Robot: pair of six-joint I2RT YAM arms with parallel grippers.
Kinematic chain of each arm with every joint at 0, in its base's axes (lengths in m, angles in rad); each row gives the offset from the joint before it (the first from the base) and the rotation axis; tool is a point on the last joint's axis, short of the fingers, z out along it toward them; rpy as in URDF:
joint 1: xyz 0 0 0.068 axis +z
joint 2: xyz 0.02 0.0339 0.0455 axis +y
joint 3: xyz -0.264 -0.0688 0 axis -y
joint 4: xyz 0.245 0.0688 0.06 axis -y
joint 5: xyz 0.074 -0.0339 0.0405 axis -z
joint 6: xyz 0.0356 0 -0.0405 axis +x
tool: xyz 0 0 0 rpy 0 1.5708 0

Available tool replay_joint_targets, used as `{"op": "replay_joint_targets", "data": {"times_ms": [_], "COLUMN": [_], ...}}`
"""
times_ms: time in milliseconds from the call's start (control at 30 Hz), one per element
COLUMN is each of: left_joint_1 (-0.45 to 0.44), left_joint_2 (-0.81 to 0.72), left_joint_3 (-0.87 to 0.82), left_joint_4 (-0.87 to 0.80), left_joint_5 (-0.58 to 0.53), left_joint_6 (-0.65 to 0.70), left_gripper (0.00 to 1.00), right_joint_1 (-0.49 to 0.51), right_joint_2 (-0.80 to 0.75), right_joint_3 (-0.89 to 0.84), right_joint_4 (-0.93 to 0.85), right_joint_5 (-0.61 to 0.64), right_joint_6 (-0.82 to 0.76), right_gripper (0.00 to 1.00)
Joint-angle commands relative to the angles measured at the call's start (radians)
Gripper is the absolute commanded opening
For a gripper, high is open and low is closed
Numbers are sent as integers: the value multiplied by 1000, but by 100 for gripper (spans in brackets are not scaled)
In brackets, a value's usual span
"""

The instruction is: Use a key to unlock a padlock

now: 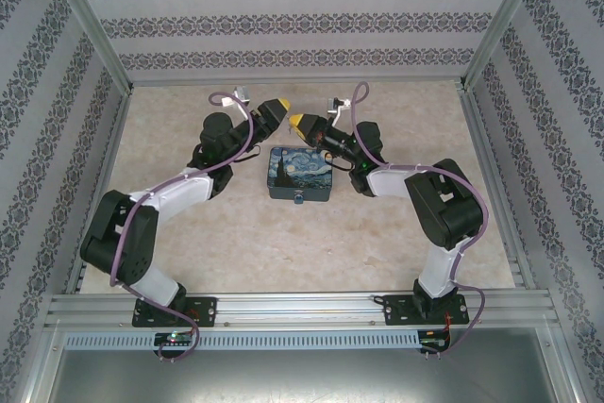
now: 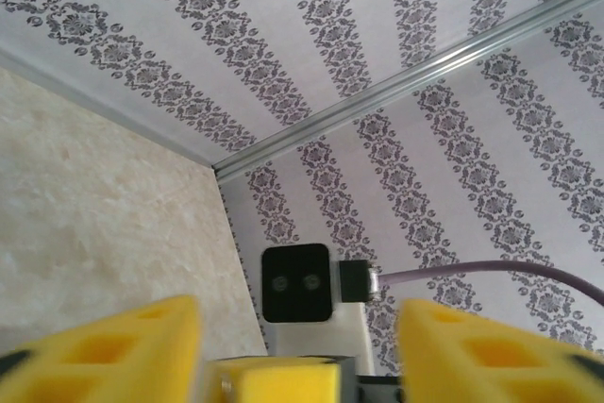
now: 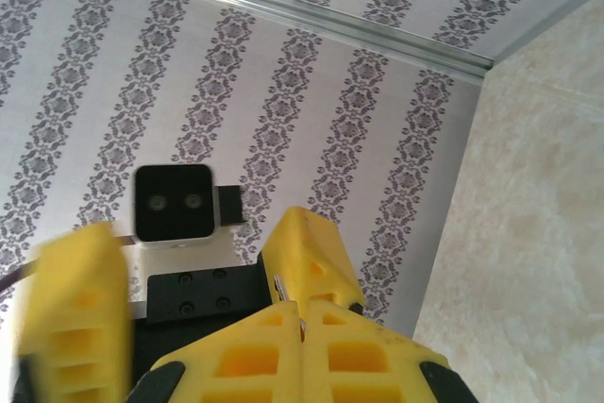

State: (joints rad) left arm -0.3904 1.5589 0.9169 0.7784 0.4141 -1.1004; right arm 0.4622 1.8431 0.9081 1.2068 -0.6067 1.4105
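My right fingers were pressed flat together. A thin silvery sliver stood out of the seam between them, and I judged it to be the key, pinched in my right gripper. My left fingers stood well apart with nothing between their pads. The left gripper faced the right one nose to nose, and both were held up in the air over the far half of the table.

Just nearer than the two sat the painted box. On its near face was a small bluish spot that I took for the padlock. From above it was too small for me to tell how its shackle stood, and neither gripper was touching it.

So I reckoned the task was at an early stage: the key was in hand, and nothing had been done at the lock. I had yet to carry the key down to the box front, find the keyhole, seat the key, turn it and free the shackle. My empty left gripper could steady the padlock for that.
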Motion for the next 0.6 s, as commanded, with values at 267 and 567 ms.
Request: {"op": "replay_joint_targets", "data": {"times_ms": [267,567], "left_joint_1": [8,-84], "left_joint_2": [-245,-330], "left_joint_3": [25,-172], "left_joint_4": [-524,-814], "left_joint_5": [25,75], "left_joint_6": [240,495], "left_gripper": [94,96], "right_joint_1": [-50,-110], "right_joint_2": [-72,-73], "right_joint_3": [-127,-162], "right_joint_4": [-4,-101], "right_joint_5": [16,-1], "right_joint_6": [-36,-56], "right_gripper": [0,0]}}
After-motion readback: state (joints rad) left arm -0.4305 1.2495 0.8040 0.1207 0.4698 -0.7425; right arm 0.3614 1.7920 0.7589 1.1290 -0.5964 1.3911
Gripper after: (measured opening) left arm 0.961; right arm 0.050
